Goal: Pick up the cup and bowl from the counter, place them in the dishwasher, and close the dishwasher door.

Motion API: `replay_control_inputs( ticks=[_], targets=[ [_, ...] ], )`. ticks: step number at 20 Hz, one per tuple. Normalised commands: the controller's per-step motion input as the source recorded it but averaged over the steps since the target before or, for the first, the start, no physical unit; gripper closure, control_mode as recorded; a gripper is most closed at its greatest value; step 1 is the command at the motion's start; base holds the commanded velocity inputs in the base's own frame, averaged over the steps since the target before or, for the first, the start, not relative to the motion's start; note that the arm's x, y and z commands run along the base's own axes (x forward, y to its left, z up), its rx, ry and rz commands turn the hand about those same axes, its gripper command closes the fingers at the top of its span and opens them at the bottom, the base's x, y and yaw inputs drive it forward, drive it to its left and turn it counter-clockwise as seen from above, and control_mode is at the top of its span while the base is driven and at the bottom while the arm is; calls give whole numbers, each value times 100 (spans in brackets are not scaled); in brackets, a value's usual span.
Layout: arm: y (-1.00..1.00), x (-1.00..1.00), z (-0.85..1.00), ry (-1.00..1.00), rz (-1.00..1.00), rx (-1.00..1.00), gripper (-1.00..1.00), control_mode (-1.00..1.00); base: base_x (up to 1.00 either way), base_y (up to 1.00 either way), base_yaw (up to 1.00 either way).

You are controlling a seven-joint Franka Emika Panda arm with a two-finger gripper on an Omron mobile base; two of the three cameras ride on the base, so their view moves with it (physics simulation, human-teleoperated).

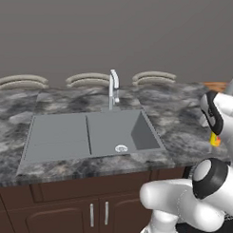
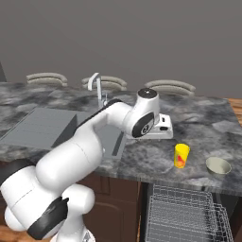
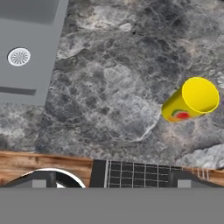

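Your target first is the cup: yellow, upright on the counter, between the sink and the bowl, near the front edge above the dishwasher rack. From the sink, the cup lies toward the bowl end. In the hand view the cup sits off to the right, not centred, mouth facing the camera. The gripper hangs over the counter just sink-side of the cup, jaws fully apart, holding nothing. You'd likely shift toward the cup, then descend.
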Motion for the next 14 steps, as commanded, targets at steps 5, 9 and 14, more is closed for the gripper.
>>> replay_control_inputs(
  ticks=[5, 9, 14],
  targets=[
    [-33, 8, -27, 0, 0, 0, -100, -100, 0, 0, 0],
    [-34, 12, -23, 0, 0, 1, -100, -100, 0, 0, 0],
    [-30, 20, -25, 0, 0, 1, -100, -100, 0, 0, 0]
  ],
)
